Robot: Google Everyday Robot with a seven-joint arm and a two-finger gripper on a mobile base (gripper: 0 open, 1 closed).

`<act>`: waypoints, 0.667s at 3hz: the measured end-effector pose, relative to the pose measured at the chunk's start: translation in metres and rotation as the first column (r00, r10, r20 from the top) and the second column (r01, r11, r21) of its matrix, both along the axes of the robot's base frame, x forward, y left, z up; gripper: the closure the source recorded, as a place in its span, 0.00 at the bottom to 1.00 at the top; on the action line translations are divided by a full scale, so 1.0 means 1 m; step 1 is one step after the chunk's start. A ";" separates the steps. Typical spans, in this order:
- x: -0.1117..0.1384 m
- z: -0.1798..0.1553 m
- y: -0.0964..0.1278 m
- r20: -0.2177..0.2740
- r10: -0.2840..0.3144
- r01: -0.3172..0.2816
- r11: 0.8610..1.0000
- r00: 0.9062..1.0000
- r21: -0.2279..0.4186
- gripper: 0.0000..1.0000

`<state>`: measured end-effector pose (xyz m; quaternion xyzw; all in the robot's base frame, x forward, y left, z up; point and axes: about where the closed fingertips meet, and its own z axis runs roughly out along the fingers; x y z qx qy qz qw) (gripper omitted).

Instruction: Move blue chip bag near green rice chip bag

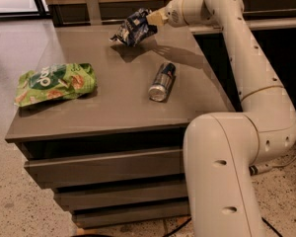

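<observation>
1. Gripper (156, 19) at far right of the cabinet top (113, 110), clamped on the right edge of the blue chip bag (133, 27); bag hangs off it to the left.
2. Camera view: blue chip bag looks lifted clear of the surface, with a shadow on the top just below it. Crumpled, tilted, near the back edge.
3. Green rice chip bag (56, 83) lies flat at the front left corner, well apart from the blue bag.
4. Drink can (163, 81) lies on its side mid-right, between the arm (246, 58) side and the front edge. It sits beside the straight path to the green bag, not on it.
5. Step in hand, judged: lift the bag higher near the back edge. Hold it high enough that the dangling foil doesn't drag.
6. Grip is only on an edge, so move smoothly; a jerk could slip the foil out.
7. Set it down just beside the green bag, not on top and not pushing it. The green bag is close to the left edge, so approaching from the right side seems safest.
</observation>
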<state>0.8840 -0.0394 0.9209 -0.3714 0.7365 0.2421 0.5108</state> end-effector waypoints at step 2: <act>-0.027 0.076 0.018 0.102 -0.060 0.048 0.991 0.993 0.121 1.00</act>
